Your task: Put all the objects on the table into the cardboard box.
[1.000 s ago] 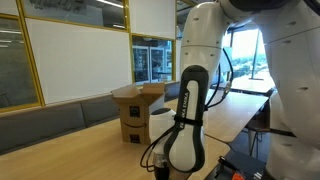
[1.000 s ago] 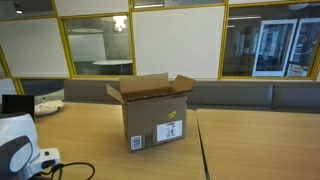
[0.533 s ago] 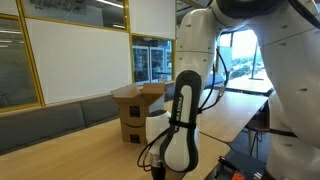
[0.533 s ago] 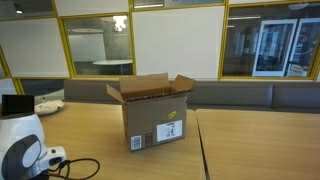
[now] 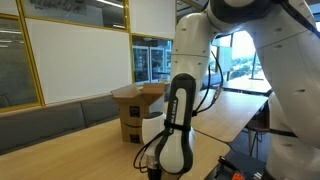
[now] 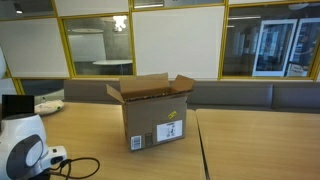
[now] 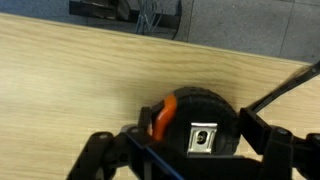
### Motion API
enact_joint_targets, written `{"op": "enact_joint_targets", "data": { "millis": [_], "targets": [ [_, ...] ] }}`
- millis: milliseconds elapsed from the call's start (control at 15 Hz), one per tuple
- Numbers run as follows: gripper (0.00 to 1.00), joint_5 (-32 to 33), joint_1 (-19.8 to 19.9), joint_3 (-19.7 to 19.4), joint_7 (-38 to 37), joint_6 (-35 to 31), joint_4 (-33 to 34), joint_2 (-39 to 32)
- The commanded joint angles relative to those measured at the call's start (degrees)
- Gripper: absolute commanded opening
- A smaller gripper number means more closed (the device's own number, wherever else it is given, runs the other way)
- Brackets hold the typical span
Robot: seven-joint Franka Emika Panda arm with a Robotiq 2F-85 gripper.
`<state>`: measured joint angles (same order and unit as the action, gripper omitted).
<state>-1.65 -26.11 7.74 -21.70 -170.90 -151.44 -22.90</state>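
A black round tape measure (image 7: 200,125) with an orange button lies on the wooden table (image 7: 70,80), seen in the wrist view. My gripper (image 7: 185,150) is low over it with a finger on each side, open around it. The open cardboard box (image 6: 155,115) stands upright in the middle of the table with its flaps up; it also shows behind the arm in an exterior view (image 5: 132,112). The gripper is out of the frame in both exterior views.
A black cable (image 6: 80,168) loops in the air beside the arm's white body (image 6: 22,150). A white object (image 6: 45,104) and a dark screen (image 6: 10,103) sit at the far left. A grey bench (image 6: 260,95) and glass walls run behind the table.
The arm has shifted a little sideways and leaned further over the table near the tape measure. The box has not moved.
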Motion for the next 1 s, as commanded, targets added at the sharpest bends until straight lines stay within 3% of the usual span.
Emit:
{"op": "enact_joint_targets", "data": {
  "millis": [0,67,200,467,733,933],
  "targets": [
    [0.58,0.05,-0.56,-0.5,0.95,-0.45,1.28,-1.01],
    [0.53,0.09,-0.64,-0.59,0.89,-0.48,1.26,-0.91],
    [0.53,0.12,-0.77,-0.79,0.76,-0.44,1.18,-0.8],
    [0.53,1.34,-3.48,-5.38,-1.54,-0.1,0.06,2.1],
    [0.53,4.22,-7.46,-14.69,-5.06,0.02,-1.77,7.89],
    [0.53,10.29,-11.0,-23.3,-10.09,0.9,-2.57,13.51]
  ]
}}
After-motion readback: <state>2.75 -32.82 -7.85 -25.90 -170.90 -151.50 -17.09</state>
